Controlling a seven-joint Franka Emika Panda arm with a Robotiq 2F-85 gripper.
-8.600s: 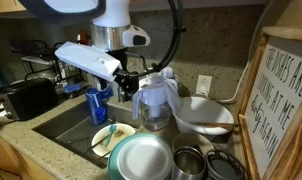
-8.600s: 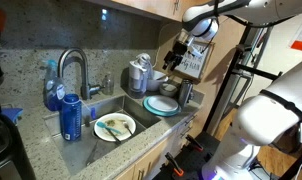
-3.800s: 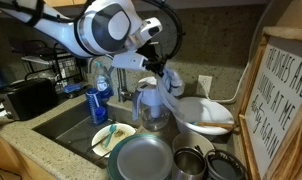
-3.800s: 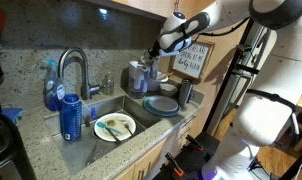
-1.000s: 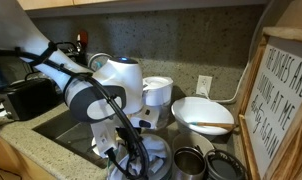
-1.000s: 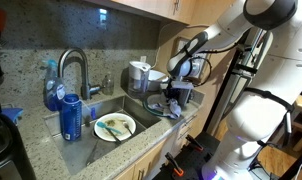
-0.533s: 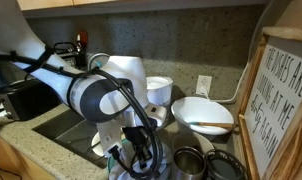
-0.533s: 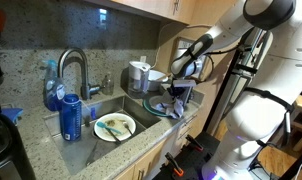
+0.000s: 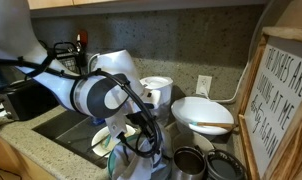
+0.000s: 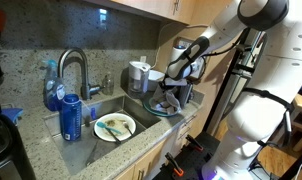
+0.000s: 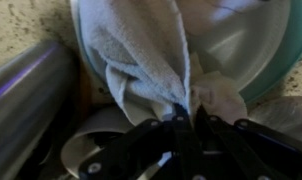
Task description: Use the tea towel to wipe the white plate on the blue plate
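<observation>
Gripper (image 11: 186, 112) pinched tight on tea towel (image 11: 141, 60), towel lying on white plate (image 11: 241, 40) atop blue plate (image 11: 287, 66). Framed sign (image 9: 286, 100) txt legible.

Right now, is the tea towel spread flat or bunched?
Bunched: the tea towel gathers into folds at the gripper, draping onto the white plate.

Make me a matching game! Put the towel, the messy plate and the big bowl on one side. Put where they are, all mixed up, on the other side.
Things:
1. pale cloth tea towel
2. white round plate with food scraps
3. big white bowl

Places:
A. down in the steel sink
B. next to the framed sign
C. pinched in the black tool

Pairs: 1-C, 2-A, 3-B
</observation>
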